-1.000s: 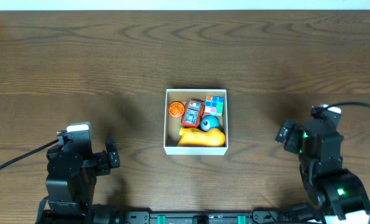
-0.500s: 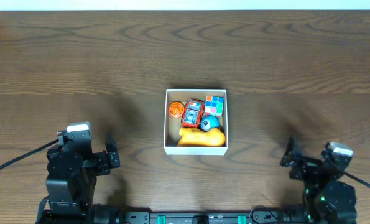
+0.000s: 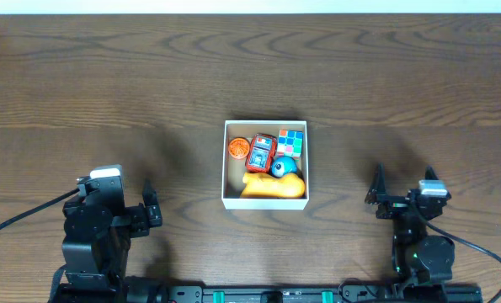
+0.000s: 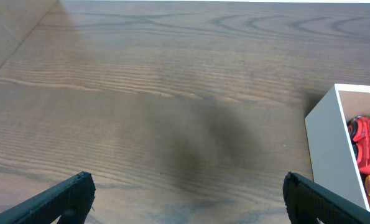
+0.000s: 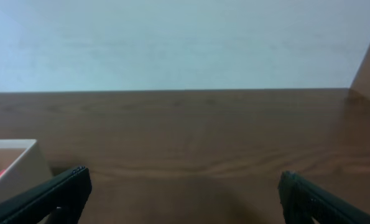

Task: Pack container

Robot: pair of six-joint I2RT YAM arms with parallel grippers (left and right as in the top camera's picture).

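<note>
A dark brown wooden table (image 3: 149, 84) with wavy grain running side to side fills the overhead view from edge to edge. One thing lies directly on it: a small, square, shallow container (image 3: 263, 203) with white outer walls and no lid, sitting flat near the middle, a little toward the near side. Faint darker patches on the wood to either side of it are probably shadows, though the view is too soft to be sure.

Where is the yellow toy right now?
In the overhead view, the yellow toy lies inside the container, along its wall nearest the robot, beside the blue toy.
</note>
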